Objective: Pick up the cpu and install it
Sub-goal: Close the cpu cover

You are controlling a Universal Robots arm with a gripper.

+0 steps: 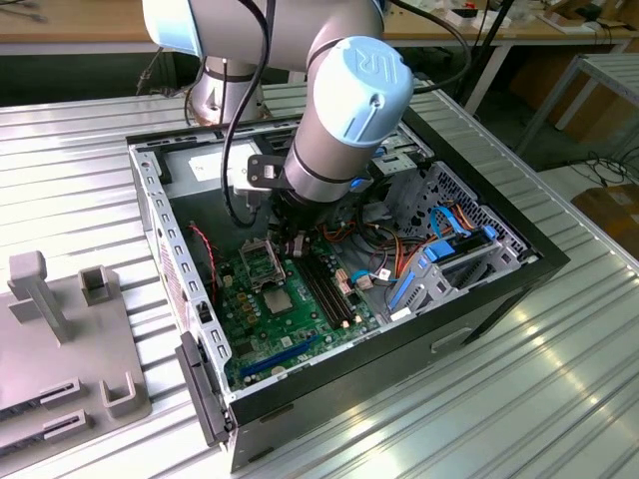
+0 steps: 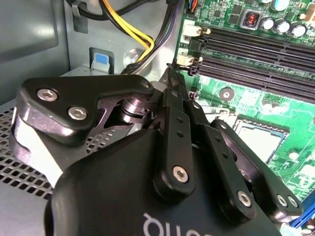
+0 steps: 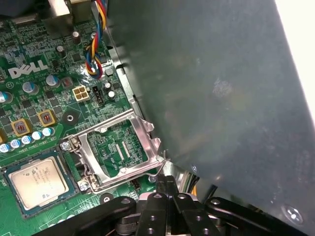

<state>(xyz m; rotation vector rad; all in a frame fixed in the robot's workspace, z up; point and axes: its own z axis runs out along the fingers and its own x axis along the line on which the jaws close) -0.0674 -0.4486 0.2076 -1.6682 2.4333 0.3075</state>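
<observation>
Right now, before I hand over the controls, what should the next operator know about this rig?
Gripper: shut and holding nothing, inside the open case, close beside the retention frame.
Cpu: lying flat in its socket seat on the green board, apart from the gripper.
Done: the cpu looks placed in the seat.
Left: the retention frame is flipped open, not yet closed over the cpu.

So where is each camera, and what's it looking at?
Exterior view: off the arm, looking down into the open computer case; the arm's blue-capped joint shows.
First wrist view: on the wrist, facing the motherboard; the gripper shows.
Second wrist view: on the wrist, looking past the gripper at the memory slots.
Shared: both wrist views show the cpu.
</observation>
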